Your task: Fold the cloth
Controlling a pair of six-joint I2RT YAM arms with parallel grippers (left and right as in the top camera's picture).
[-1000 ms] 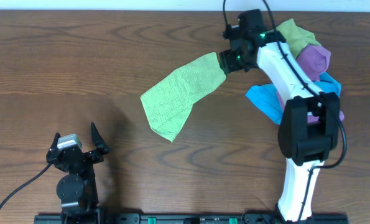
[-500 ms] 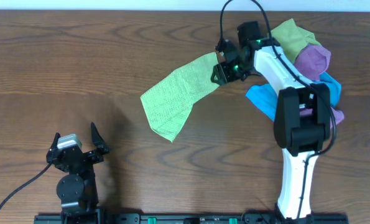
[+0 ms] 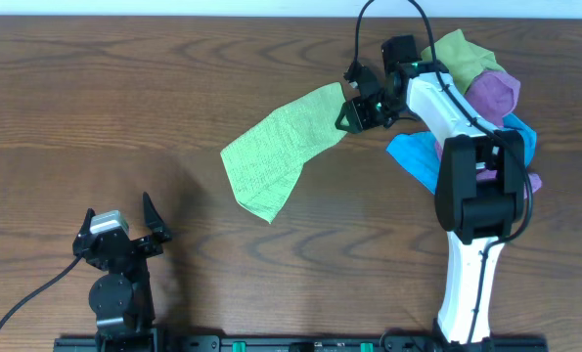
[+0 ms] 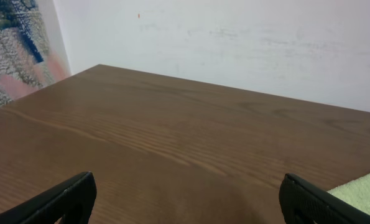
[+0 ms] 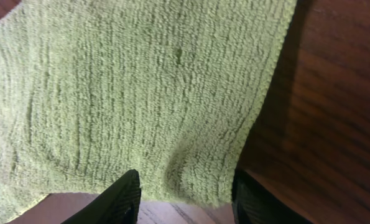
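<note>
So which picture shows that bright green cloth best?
The overhead view: nearly the whole cloth lies on the table, its outline clear. The right wrist view shows only a close patch of ribbed weave by the fingers; the left wrist view catches just a pale corner.

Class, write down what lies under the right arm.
Under the right arm lies a pile: an olive-green cloth, a purple cloth and a blue cloth show either side. The arm covers the pile's middle, so how they overlap there is hidden.
</note>
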